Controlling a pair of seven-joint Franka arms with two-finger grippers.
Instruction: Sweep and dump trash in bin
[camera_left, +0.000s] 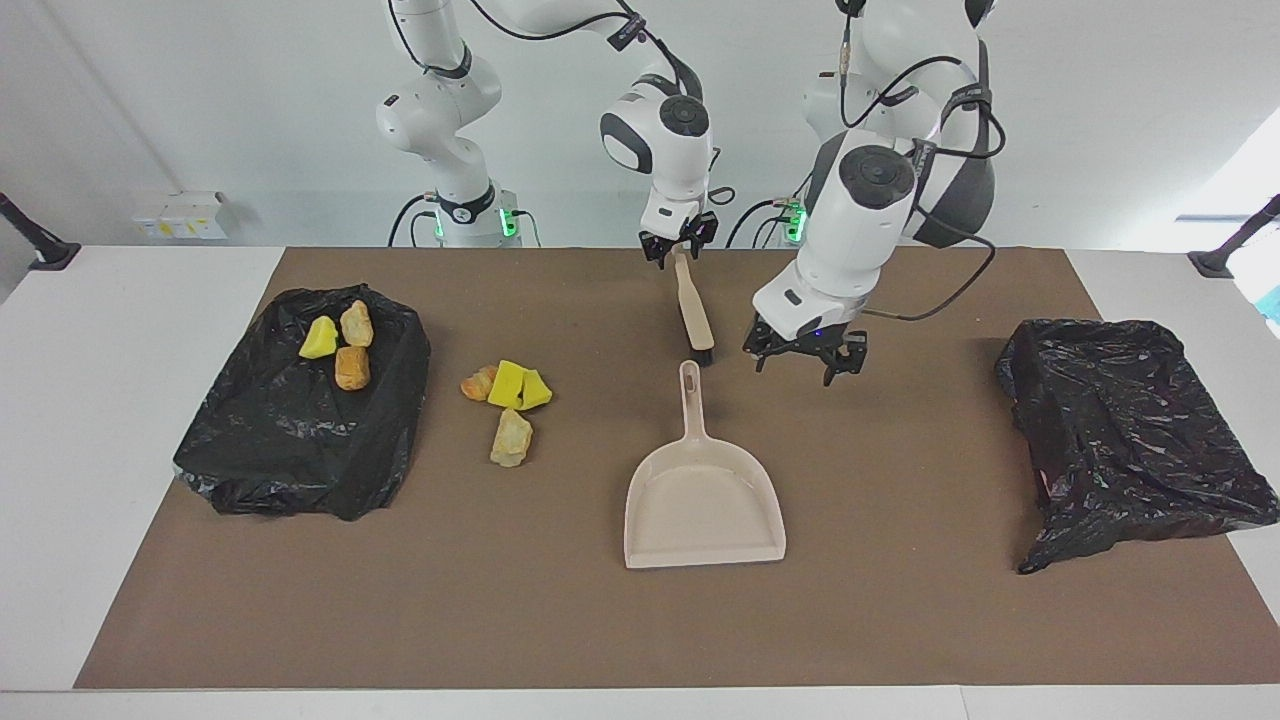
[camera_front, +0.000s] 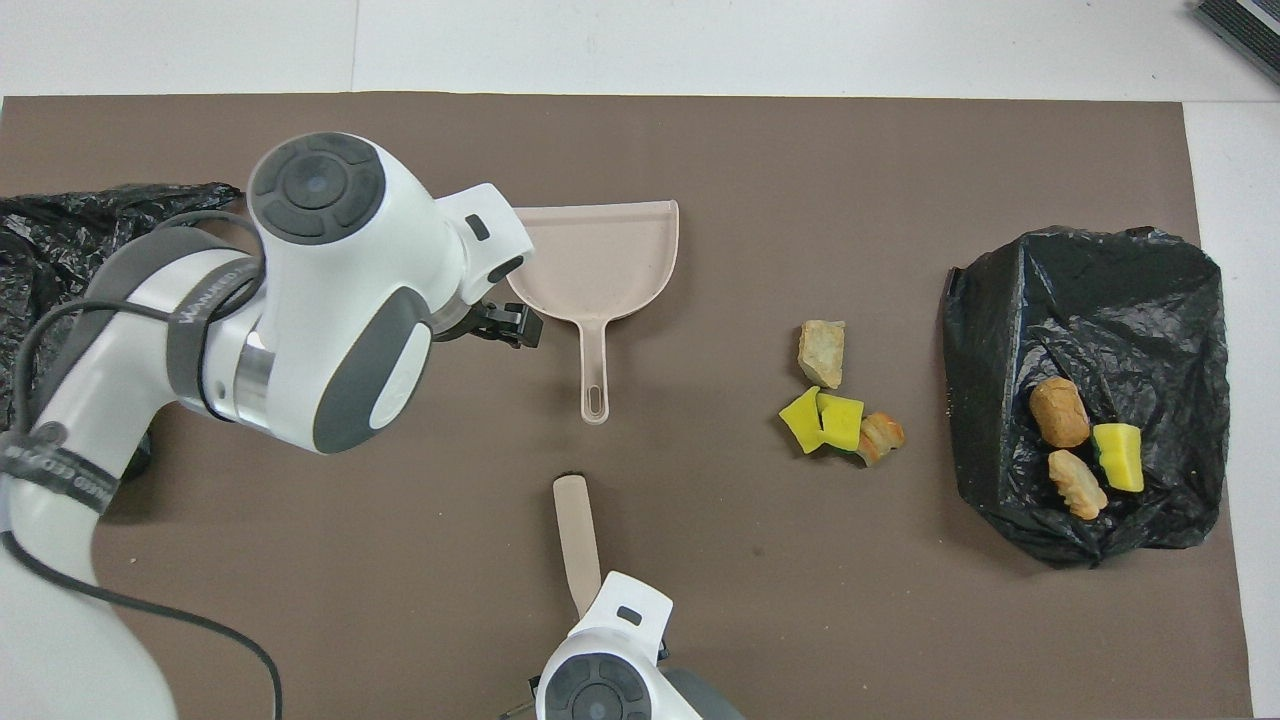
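**Facing view check-in: three lumps binned, four still on the mat**

Going by the facing view as a clock face: the crumpled black plastic bin bag (camera_left: 300, 440) at 9 o'clock, toward the right arm's end of the table (camera_left: 130, 450), already has three bits of trash in it (camera_left: 340, 345), one yellow sponge wedge and two tan crusty chunks. Four more lumps (camera_left: 508, 400) sit loose on the brown mat (camera_left: 900, 620) just beside that bag, at about 10 o'clock from the beige plastic dustpan (camera_left: 705, 505): two yellow wedges touching, an orange-ish chunk against them, and a pale tan chunk close by.

The dustpan lies flat and empty mid-table, handle pointing to 12 o'clock. The beige long-handled brush (camera_left: 693, 312) lies on the mat just past the handle's tip, bristle end nearly touching it.

The right tool (camera_left: 679, 252) is down at the top end of the brush handle; can't tell whether it's clamped on it. The left tool (camera_left: 805, 362) is released and holding nothing, high over the mat at 3 o'clock from the dustpan handle, near but not touching.

A second black bag (camera_left: 1130, 430) at 3 o'clock shows no trash.

My read: less than half done. Both pickups, the sweep of those four lumps and the dump are all left.
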